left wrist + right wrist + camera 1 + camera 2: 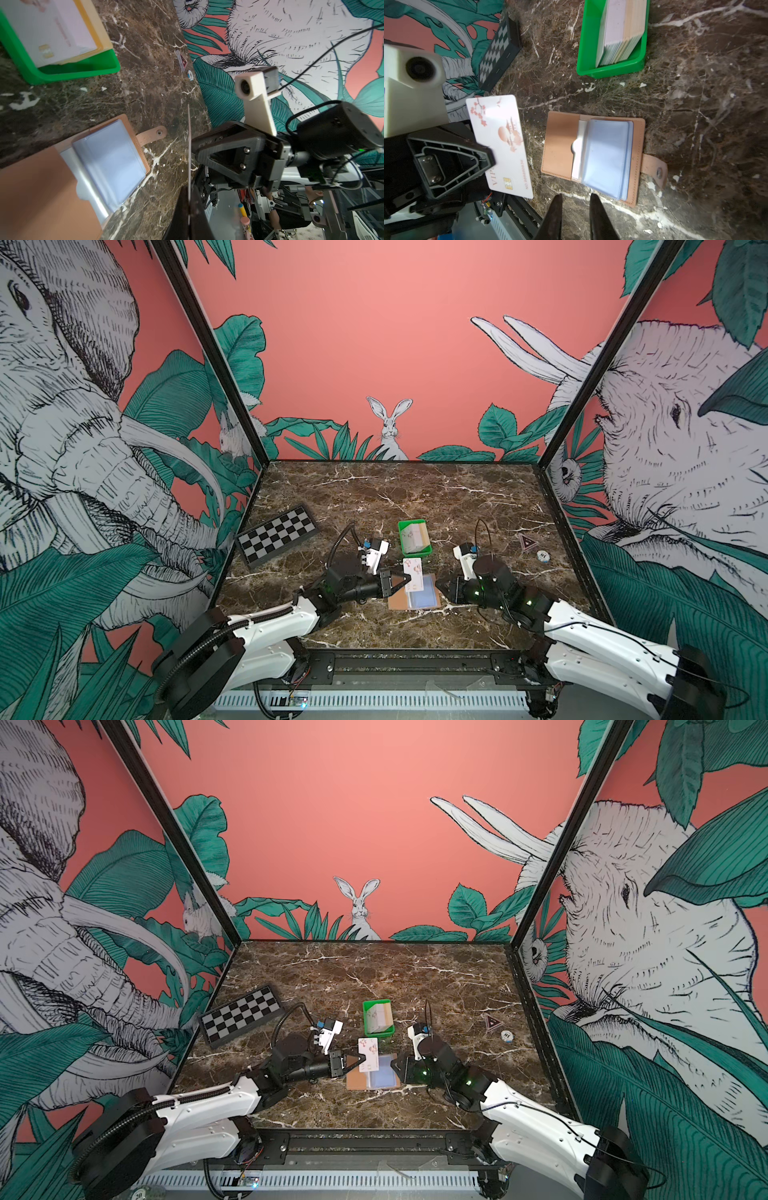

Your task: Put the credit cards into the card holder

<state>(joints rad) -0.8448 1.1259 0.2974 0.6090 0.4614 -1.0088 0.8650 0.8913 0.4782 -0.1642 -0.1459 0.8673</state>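
Observation:
My left gripper [404,578] is shut on one of the credit cards [500,141], a white card with pink blossom print and a chip. It holds the card on edge above the card holder's left side. In the left wrist view the held card [189,145] shows edge-on between the left gripper's [189,191] fingers. The tan card holder [560,145] lies open on the marble, its bluish sleeves up and its snap strap pointing right. More credit cards [620,31] stand stacked in a green tray [591,68]. My right gripper [576,199] hovers just right of the holder, narrowly open and empty.
In both top views a folded chessboard [276,533] lies at the left. A poker chip [542,556] and a triangular sticker [527,542] lie at the right. The green tray [402,541] stands just behind the card holder [399,600].

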